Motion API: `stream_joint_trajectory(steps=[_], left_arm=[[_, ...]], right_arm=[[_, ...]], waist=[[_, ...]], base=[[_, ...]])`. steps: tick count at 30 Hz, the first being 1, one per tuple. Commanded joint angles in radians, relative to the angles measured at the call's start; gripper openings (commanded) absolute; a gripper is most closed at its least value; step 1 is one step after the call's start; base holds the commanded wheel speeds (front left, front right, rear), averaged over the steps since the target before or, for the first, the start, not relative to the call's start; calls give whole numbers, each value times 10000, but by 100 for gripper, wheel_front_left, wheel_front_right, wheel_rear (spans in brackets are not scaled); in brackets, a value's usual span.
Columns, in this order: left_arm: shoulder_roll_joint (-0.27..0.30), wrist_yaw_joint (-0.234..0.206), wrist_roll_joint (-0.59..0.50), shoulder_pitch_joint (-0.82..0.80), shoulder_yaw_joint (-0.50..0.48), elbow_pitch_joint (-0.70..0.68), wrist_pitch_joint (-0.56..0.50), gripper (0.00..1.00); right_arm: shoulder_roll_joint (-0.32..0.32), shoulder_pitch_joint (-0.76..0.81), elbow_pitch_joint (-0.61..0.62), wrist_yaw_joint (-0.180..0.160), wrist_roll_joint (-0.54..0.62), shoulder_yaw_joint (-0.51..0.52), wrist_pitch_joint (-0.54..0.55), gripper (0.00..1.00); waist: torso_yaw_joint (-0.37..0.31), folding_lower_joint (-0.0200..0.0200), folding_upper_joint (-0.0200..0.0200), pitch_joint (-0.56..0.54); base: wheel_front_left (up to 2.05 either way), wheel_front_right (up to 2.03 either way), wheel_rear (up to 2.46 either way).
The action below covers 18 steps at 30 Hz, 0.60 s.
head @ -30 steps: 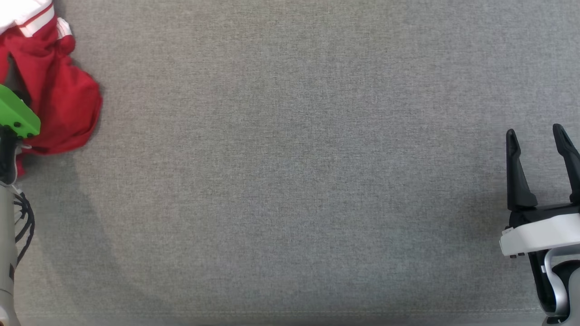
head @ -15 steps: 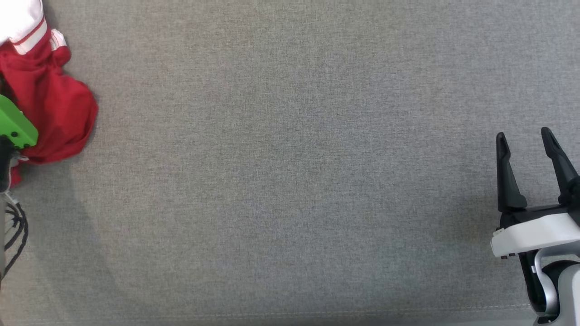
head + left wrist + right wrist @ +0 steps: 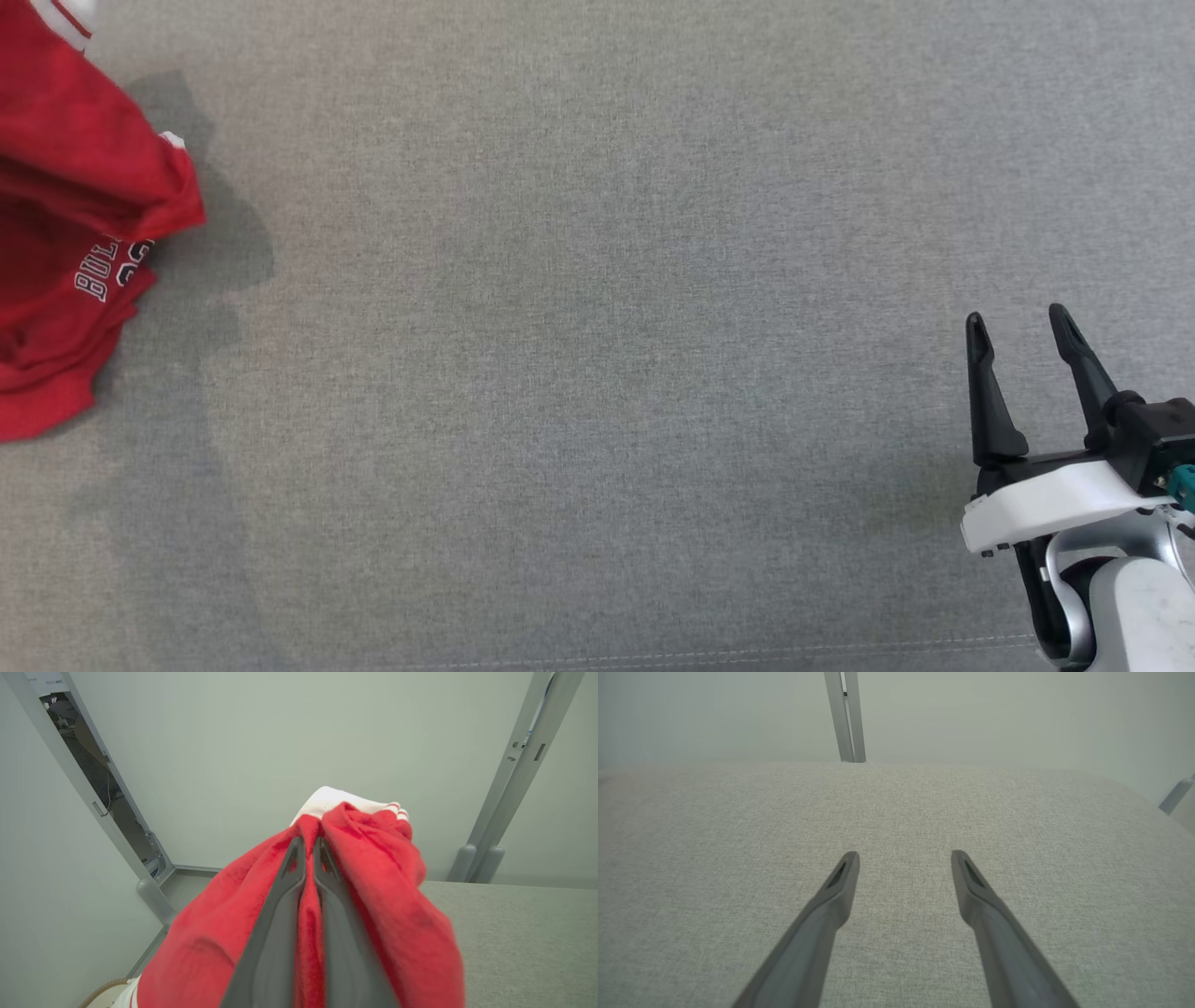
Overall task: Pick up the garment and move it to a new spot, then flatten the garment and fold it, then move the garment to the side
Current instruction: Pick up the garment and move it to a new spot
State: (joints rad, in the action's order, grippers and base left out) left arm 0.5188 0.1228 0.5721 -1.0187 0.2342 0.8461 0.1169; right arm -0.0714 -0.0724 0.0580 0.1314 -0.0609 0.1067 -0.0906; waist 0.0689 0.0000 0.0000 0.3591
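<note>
Head view is showing a red shirt bunching up at the far left edge of the gray tabletop. White letters are showing on one fold, and part of the shirt is running off the picture. A dark shadow is lying on the tabletop just beside the shirt. I cannot tell if the bottom of the shirt is touching the tabletop.

Left wrist view is looking along the left end effector. Its two fingers are squeezing together with red cloth pinched between them, so it is grasping the shirt. The shirt is draping around both fingers, and a white trim is poking out past the tips. A pale wall and gray poles are standing behind.

Over at the lower right of the head view, the right end effector is sitting well apart from the shirt. Its fingers are standing wide apart and are not gripping anything, so it is released. In the right wrist view, the gray tabletop is showing between its fingers.
</note>
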Motion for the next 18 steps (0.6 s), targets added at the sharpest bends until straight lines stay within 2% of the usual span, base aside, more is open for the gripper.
stream_joint_trajectory(steps=[1, 11, 18], left_arm=[[80, -60, -74, -219, 80, -280, 24, 0], [5, -461, -524, -885, 613, -3358, -943, 0], [-603, -809, -552, -1253, 1132, -5637, -1840, 0]], right_arm=[[50, 23, -137, -13, -98, -44, -114, 100], [173, 69, -993, -13, -392, -209, -660, 100], [206, -116, -1458, -13, -721, -307, -976, 100]], waist=[[-266, 0, 0, -674], [-1277, 0, 0, -1434], [-2324, 0, 0, -1420]], base=[[0, 0, 0], [0, 0, 0], [0, 0, 0]])
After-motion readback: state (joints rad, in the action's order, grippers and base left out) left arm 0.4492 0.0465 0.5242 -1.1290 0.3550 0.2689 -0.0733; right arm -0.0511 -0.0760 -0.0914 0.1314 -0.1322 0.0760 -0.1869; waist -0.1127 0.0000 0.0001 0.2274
